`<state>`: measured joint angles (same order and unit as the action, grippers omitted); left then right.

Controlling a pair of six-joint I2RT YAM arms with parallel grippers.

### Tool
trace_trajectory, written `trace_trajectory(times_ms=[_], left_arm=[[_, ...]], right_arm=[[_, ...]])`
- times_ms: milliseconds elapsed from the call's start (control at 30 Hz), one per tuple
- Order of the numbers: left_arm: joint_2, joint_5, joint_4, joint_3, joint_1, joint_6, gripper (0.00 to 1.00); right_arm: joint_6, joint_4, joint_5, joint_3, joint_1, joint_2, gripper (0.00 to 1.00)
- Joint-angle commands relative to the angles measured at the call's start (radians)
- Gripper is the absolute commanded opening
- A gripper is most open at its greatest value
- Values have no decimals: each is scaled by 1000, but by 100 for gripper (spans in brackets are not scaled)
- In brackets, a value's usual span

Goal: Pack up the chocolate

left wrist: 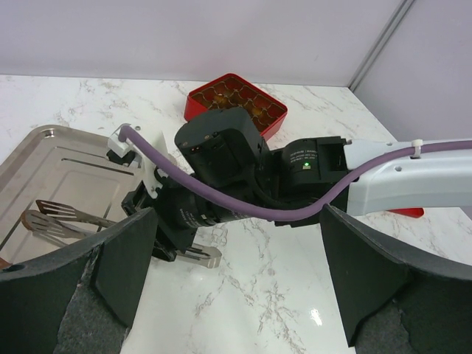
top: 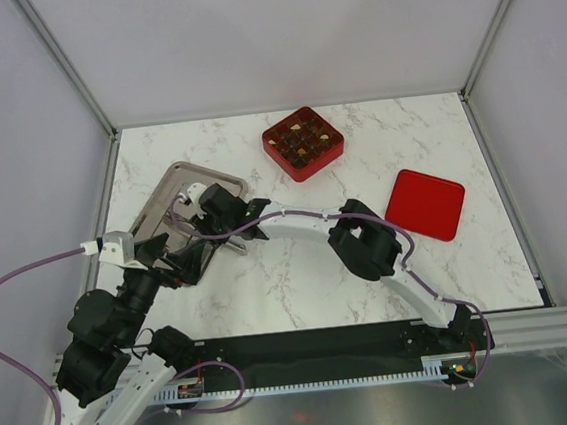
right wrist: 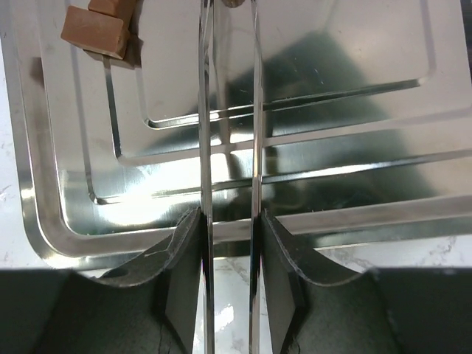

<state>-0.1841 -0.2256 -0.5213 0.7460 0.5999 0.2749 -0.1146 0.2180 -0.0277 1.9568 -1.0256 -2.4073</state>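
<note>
My right gripper (right wrist: 230, 223) is shut on a pair of metal tongs (right wrist: 228, 133), its pads pressing the two arms close together over the steel tray (right wrist: 66, 221). Brown chocolate pieces (right wrist: 94, 31) lie on the tray at the far left of the right wrist view. The tong tips run out of the top of that view. The red box (top: 302, 142) at the back holds several chocolates. In the left wrist view the tongs (left wrist: 63, 216) reach over the tray (left wrist: 44, 158). My left gripper (left wrist: 236, 284) is open and empty over bare marble, just in front of the right gripper (top: 194, 239).
A red lid (top: 424, 204) lies on the right of the table. The right arm (top: 367, 240) stretches across the middle toward the tray. The left gripper (top: 171, 263) hangs over the tray's near end. Frame posts stand at the back corners.
</note>
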Motion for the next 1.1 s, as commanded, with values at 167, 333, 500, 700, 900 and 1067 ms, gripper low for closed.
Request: trace_trajectory(times_ms=[167, 333, 500, 700, 900, 1067], left_arm=[[3, -8, 40, -7, -2, -39, 100], [5, -8, 41, -5, -2, -37, 100], [9, -8, 40, -7, -2, -37, 100], [15, -8, 38, -7, -2, -34, 100], [12, -12, 38, -7, -3, -34, 100], [8, -12, 41, -5, -2, -36, 100]], right_arm=[[-60, -54, -5, -90, 32, 209, 40], [-99, -48, -11, -179, 65, 301, 39], [-114, -39, -6, -254, 113, 384, 39], [-22, 10, 20, -274, 130, 406, 42], [6, 61, 117, -239, 150, 369, 47], [30, 63, 103, -214, 159, 315, 51]])
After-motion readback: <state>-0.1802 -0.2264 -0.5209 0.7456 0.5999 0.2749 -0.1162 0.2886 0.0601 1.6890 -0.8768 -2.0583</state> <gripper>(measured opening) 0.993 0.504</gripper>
